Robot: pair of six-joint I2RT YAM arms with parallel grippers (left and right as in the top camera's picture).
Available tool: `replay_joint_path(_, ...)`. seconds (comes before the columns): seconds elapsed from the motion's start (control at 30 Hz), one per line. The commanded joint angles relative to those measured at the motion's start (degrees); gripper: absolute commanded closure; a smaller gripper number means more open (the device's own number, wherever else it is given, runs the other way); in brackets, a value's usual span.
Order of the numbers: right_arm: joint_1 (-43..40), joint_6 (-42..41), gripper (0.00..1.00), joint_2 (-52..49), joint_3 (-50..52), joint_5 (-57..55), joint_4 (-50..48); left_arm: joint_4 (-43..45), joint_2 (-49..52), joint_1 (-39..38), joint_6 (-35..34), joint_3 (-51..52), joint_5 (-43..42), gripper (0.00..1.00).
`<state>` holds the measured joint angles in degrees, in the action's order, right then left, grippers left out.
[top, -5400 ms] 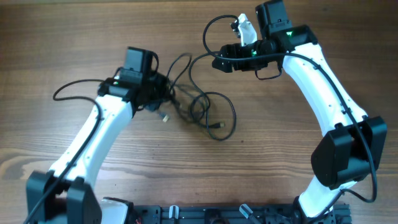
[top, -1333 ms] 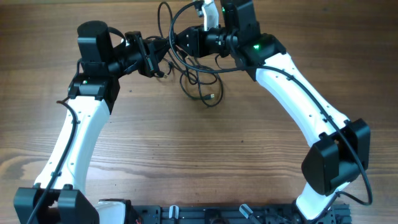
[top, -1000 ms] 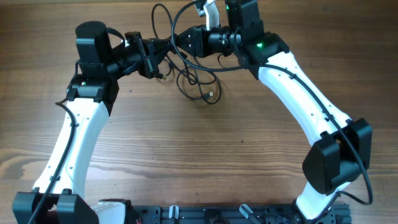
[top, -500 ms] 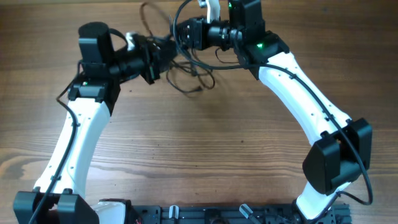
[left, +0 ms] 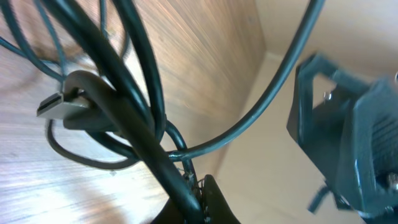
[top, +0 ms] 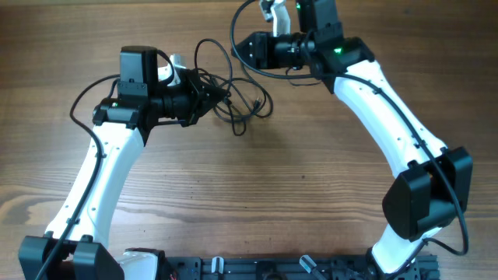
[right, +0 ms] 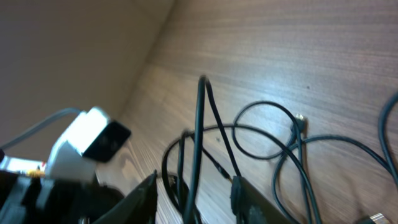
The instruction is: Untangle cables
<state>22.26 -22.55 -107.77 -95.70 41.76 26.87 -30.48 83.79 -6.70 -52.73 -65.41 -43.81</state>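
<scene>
My left arm rises from the lower left of the overhead frame and bends right, ending at my left gripper in the upper middle-left. That gripper is closed down tight on a bundle of the cables. In the left wrist view, thick black strands of the cables run down into the bottom centre of the frame, where my fingers pinch them. A flat metal plug sticks out at the left of that frame, and one thin strand arcs away toward the upper right.

To the right of my left gripper in the overhead view, the tangle lies on the wooden table in the upper middle of the frame. Several loops overlap there; one loop stands up above my left gripper, and a short end with a small plug trails toward the lower right of the tangle. One strand curves up from the tangle toward my right gripper near the top centre.

My right arm comes up the right side of the frame and bends left at the top. My right gripper is partly open; in the right wrist view a cable rises between my two fingers at the bottom of the frame, but I cannot tell whether they are touching it. Beyond it, more loops lie on the table, with a white-and-black part of my left arm at the left.
</scene>
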Motion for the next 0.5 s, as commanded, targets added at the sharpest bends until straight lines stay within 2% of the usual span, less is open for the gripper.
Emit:
replay_joint_path(0.0, -0.26, 7.26, 0.51, 1.14, -1.31, 8.66, 1.22, -0.04, 0.52, 0.07, 5.60, 0.15, 5.31, 0.96)
replay_joint_path(0.07, 0.07, 7.58, 0.43, 1.14, -1.31, 9.53, 2.89, 0.00, 0.52, 0.07, 5.88, 0.15, 5.31, 0.96)
replay_joint_path(0.27, 1.75, 5.44, 0.43, 0.98, -1.31, -1.62, 10.60, 2.54, 0.52, 0.07, 5.88, 0.15, 2.93, 0.96)
replay_joint_path(0.47, 2.16, 4.28, 0.43, 0.15, -1.31, -1.29, 9.70, 9.33, 0.52, 0.07, 5.86, 0.15, -4.02, 0.96)
